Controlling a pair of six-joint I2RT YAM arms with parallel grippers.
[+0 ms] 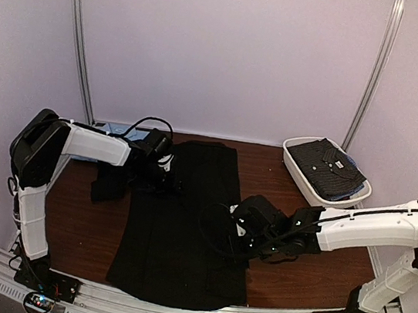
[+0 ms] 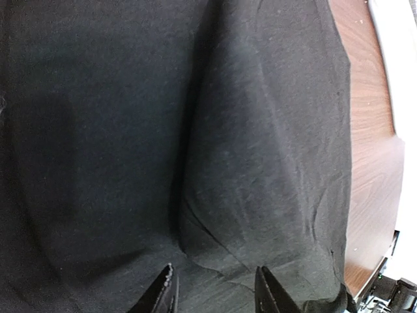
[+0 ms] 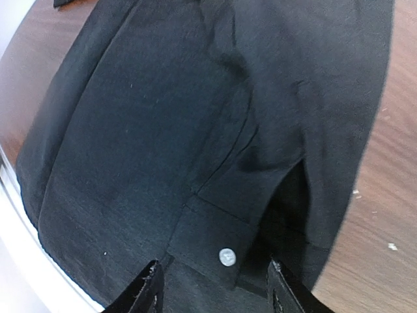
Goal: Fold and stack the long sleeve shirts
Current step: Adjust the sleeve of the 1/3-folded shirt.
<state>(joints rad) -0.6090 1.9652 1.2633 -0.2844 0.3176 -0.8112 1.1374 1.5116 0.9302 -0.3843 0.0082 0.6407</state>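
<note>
A brown tabletop (image 1: 82, 224) is carrying the black shirt (image 1: 179, 230) lengthwise down its middle, with a white tub (image 1: 297, 174) at the far right holding a folded dark dotted shirt (image 1: 324, 166). Both tools are standing spread, pinching nothing: the left tool (image 1: 167, 174) over the black shirt's far left edge, the right tool (image 1: 240, 223) over a buttoned cuff (image 3: 205, 241) at its right side.

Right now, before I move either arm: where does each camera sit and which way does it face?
Top external: above and behind the bases, facing down and forward over the table, black shirt and white tub; left arm and right arm show.
Left wrist: on the left arm, facing down onto shirt cloth; left hand fingertips apart at bottom.
Right wrist: on the right arm, facing down onto a cuff with a pale button; right hand fingertips apart at bottom.
Shared: all three see the black shirt.
</note>
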